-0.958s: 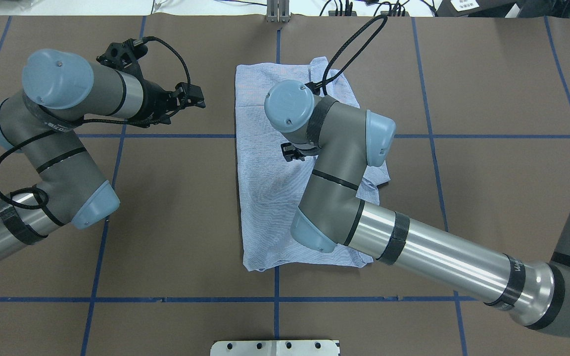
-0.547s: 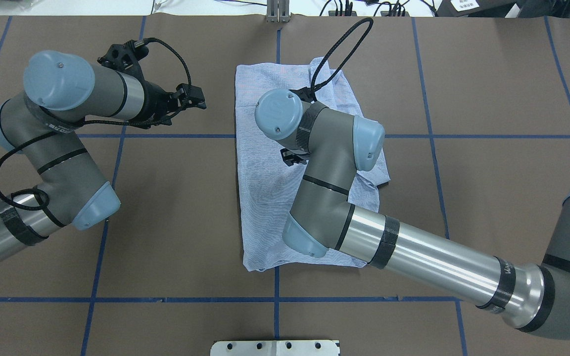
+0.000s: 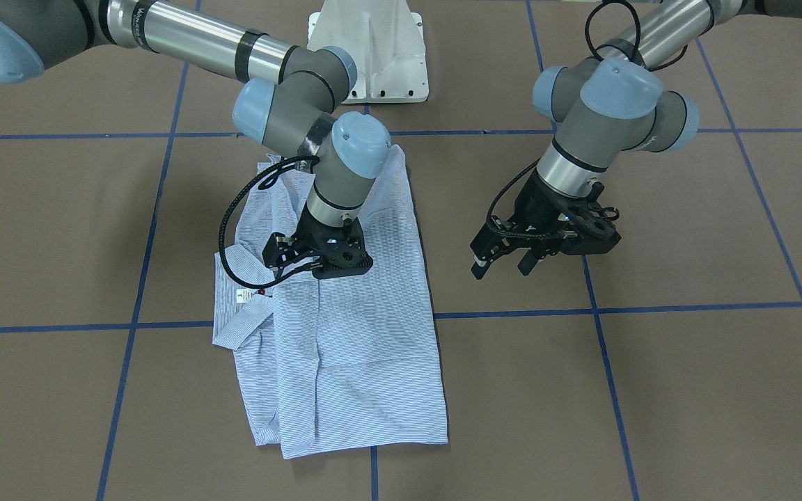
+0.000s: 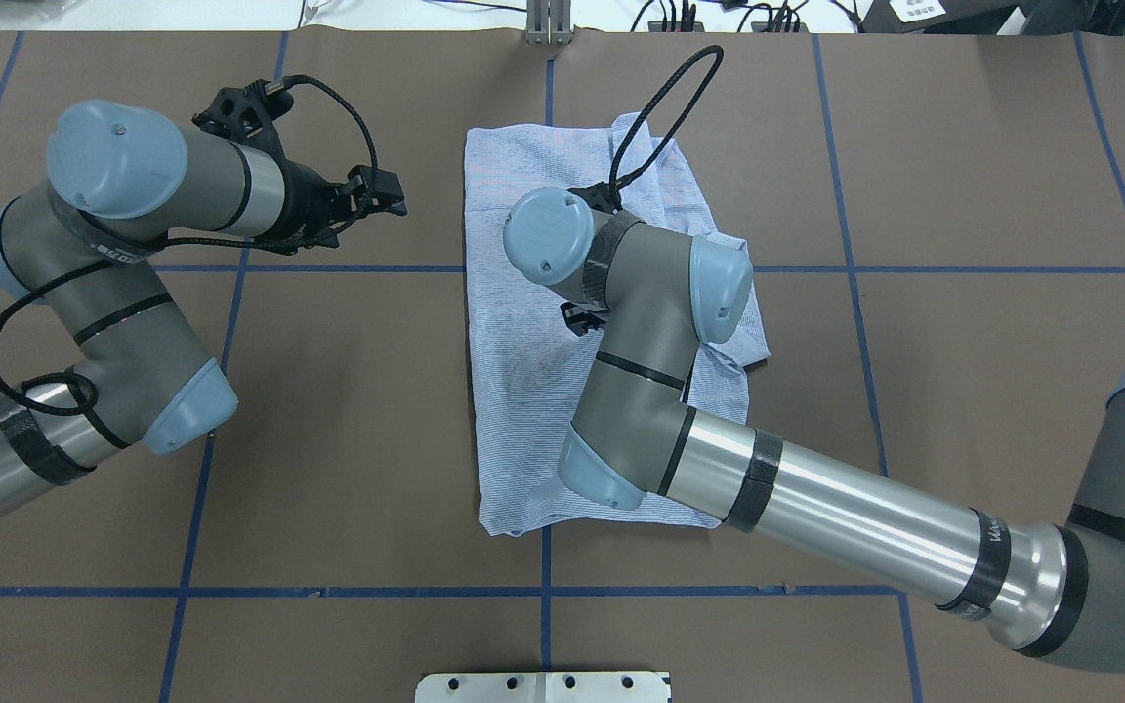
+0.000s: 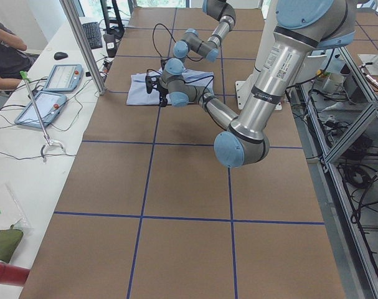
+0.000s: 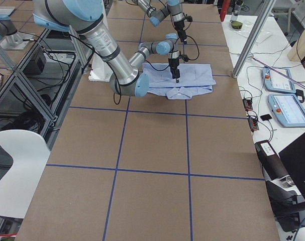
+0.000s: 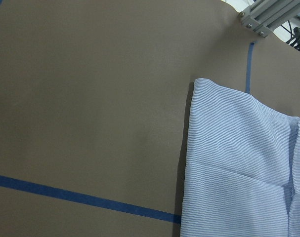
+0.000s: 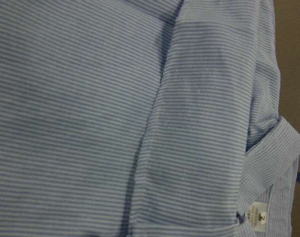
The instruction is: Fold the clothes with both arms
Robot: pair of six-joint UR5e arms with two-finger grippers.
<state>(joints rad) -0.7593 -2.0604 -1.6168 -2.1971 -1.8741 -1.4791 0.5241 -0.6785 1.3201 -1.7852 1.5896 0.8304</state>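
Shirt: The shirt (image 4: pixel 514 391) lies flat at the centre of the tabletop (image 4: pixel 348 439). We see it already narrowed to a long strip, with the sides turned in.
Long axis: It runs straight away from the robot, from near end to far end. The collar (image 3: pixel 237 327) and its white label (image 3: pixel 243 296) sit on the strip's edge at the robot's right, about mid-length.
Right jaws: The right gripper (image 3: pixel 316 268) points down over the middle of the strip, just beside the collar. Its wrist view shows only striped cloth and no fingers. These jaws are wide open, but we cannot tell whether they are touching the cloth.
Left jaws: The left gripper (image 4: pixel 389 193) is spread wide and holds nothing. It hangs over bare tabletop on the robot's left of the shirt, apart from the long edge and level with the far half.
Governing relation: The shirt lies directly beneath the right jaws. From the left jaws it lies sideways, toward the robot's right. The right arm is the nearer.
Step in hand: We judge this to be positioning for a fold across the long axis.
Next move requires: The left arm must close on the long edge, so that both jaws can take one end together.
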